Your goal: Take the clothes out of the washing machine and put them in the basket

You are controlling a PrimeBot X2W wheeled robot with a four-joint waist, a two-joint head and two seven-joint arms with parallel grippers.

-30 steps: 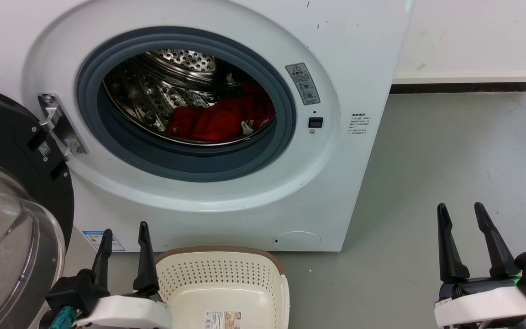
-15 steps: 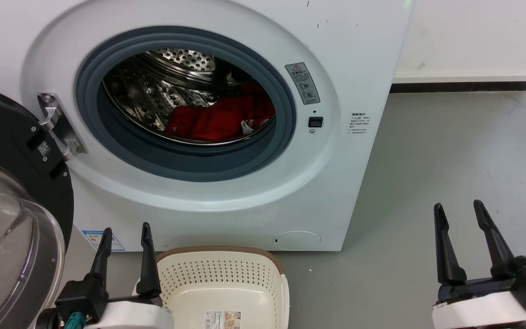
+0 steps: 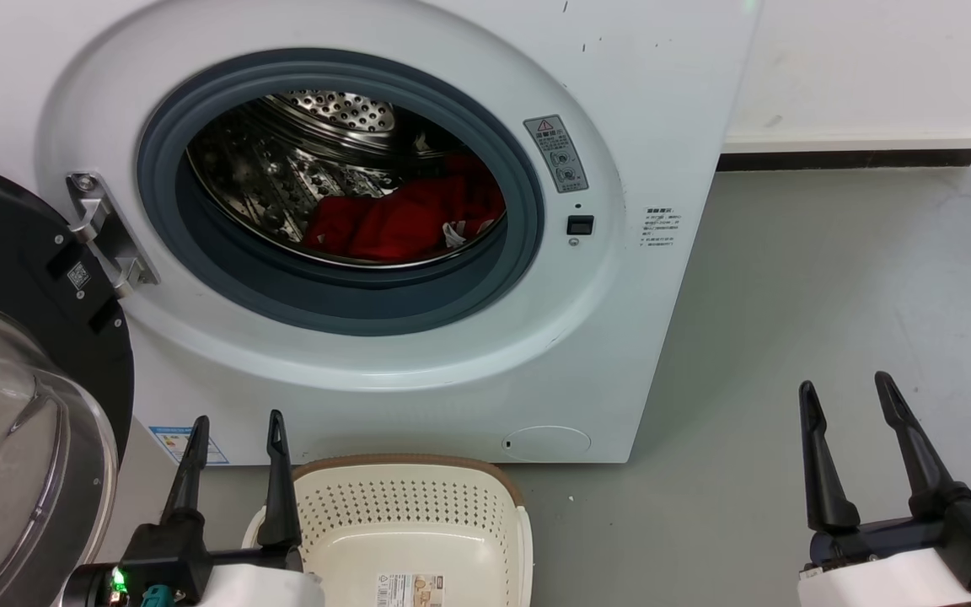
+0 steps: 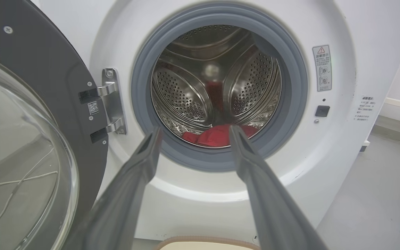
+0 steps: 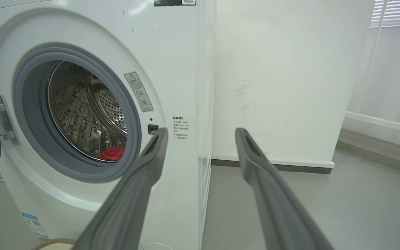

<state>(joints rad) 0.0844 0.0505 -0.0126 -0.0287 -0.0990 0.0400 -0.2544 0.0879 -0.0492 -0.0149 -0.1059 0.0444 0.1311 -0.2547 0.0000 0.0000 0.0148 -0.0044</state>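
Observation:
The white washing machine stands with its porthole uncovered. Red clothes with a bit of white lie at the bottom right of its steel drum, and they also show as red clothes and red clothes in the wrist views. A cream basket with a brown rim sits on the floor right below the porthole, with nothing in it but a label. My left gripper is open just left of the basket. Far to the right, over bare floor, my right gripper is open too.
The black-framed glass door is swung out at the left, close beside my left arm. Grey floor spreads to the right of the machine. A white wall with a dark skirting stands behind.
The left gripper has edged slightly right and the right one has barely moved. The camera has shifted a touch. The clothes and basket lie as before.

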